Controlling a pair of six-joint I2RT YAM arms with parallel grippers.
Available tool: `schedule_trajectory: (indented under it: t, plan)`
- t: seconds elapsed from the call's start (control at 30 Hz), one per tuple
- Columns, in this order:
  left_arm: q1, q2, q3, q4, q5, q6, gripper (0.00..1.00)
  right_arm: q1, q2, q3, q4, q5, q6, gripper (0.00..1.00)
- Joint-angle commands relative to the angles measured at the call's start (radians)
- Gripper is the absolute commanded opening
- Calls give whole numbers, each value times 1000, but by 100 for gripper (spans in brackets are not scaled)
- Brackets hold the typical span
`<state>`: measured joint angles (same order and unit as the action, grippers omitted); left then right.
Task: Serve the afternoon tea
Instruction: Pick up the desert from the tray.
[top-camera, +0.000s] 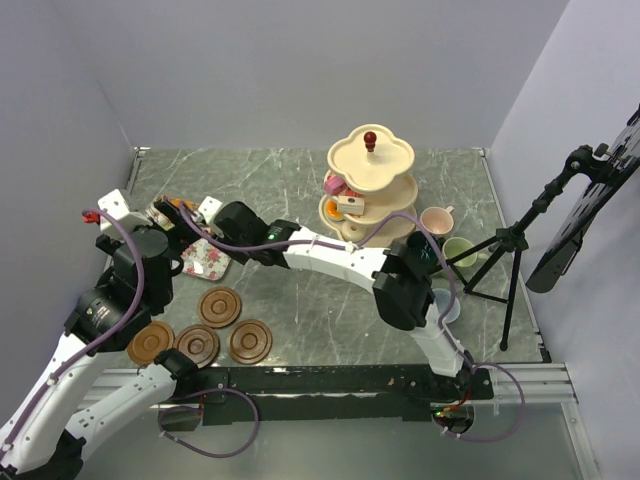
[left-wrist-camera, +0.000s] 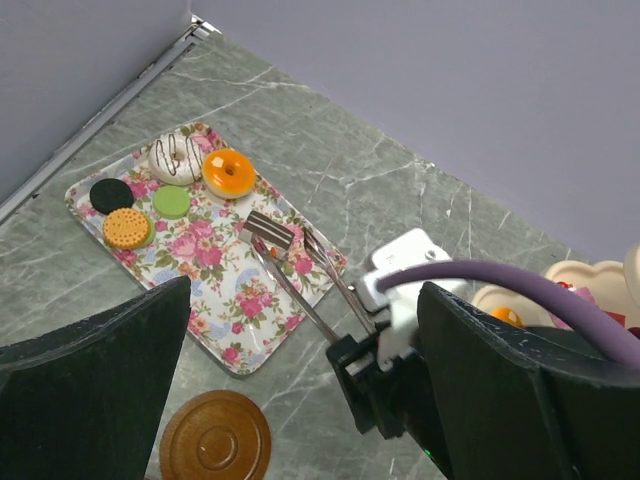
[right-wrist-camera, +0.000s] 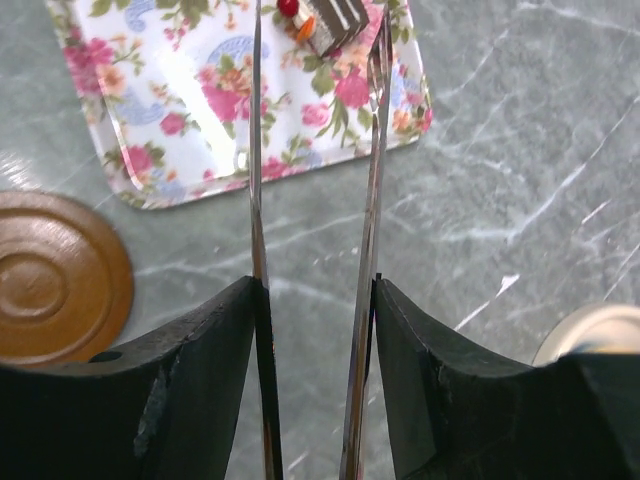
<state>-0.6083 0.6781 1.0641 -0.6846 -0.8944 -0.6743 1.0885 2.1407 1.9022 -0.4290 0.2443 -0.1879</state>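
Standing over the grey-green marbled worktop (top-camera: 300, 185), boxed by pale lilac walls (top-camera: 300, 60), I see the left pincer (left-wrist-camera: 307, 300) gaping open by the floral rectangular tray (left-wrist-camera: 215, 290) of small colourful cakes (left-wrist-camera: 171, 201). Four brown round saucers (top-camera: 220, 307) lie near the front edge. The right pincer (right-wrist-camera: 312, 290) clamps thin metal tongs (right-wrist-camera: 375, 150), tips either side of a brown layered slice (left-wrist-camera: 270, 230). Further right stands the cream three-tier scalloped stand (top-camera: 395, 160), pink and green mugs (top-camera: 437, 219) beside it.

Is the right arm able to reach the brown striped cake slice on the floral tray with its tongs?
Probably yes: the thin metal tongs stand on either side of the brown striped cake slice, nothing blocking.
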Motion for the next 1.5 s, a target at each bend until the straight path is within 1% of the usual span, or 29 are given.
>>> schedule_trajectory:
  t: [0.0, 0.2, 0.43, 0.53, 0.8, 1.03, 1.2, 1.37, 1.47]
  plan:
    - [-7, -9, 10, 11, 3, -5, 100, 2, 76, 118, -20, 33, -64, 57]
    - [-7, -17, 5, 11, -6, -7, 100, 2, 90, 112, -21, 18, -65, 61]
    - [-8, -15, 5, 10, -9, -7, 100, 2, 168, 210, -71, 32, -81, 61]
    - [-8, -17, 5, 10, -9, -7, 100, 2, 179, 207, -67, 39, -79, 59]
    - [-8, -18, 8, 10, -12, -8, 100, 2, 186, 213, -94, 70, -62, 49]
    - [-8, -22, 7, 8, -18, -10, 100, 2, 167, 212, -105, 87, -61, 32]
    - [-8, -22, 8, 8, -18, -8, 100, 2, 107, 163, -59, 89, -68, 30]
    - [-8, -21, 13, 7, -21, -8, 100, 2, 70, 141, -54, 101, -65, 22]
    - [-8, -20, 13, 7, -21, -7, 100, 4, 33, 118, -54, 113, -58, 20]
